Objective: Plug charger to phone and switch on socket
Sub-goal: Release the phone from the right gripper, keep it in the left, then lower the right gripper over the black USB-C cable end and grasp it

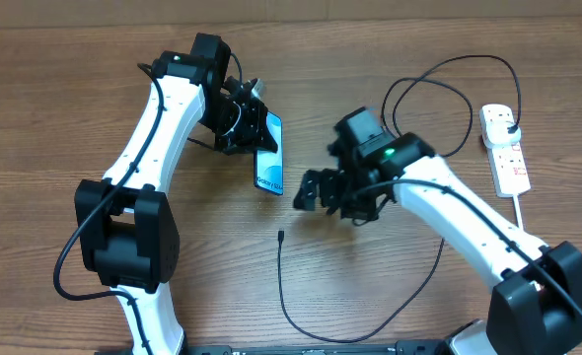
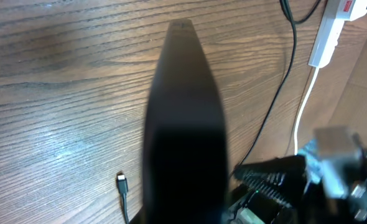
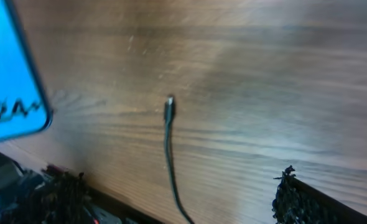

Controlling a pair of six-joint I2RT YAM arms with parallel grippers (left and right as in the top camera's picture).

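My left gripper [image 1: 244,126] is shut on the phone [image 1: 269,154] and holds it by its upper end, tilted, with the blue-teal screen showing. In the left wrist view the phone [image 2: 183,124] is a dark blurred slab filling the middle. The charger's connector tip [image 1: 280,237] lies loose on the table below the phone; its thin black cable loops round to the right and up to the socket [image 1: 505,148]. The tip also shows in the left wrist view [image 2: 121,182] and the right wrist view [image 3: 169,106]. My right gripper [image 1: 318,192] is open and empty, above and right of the tip.
The socket's white cord [image 1: 523,212] runs down along the right side towards my right arm's base. The black cable makes a wide loop [image 1: 439,89] behind my right arm. The table is brown wood.
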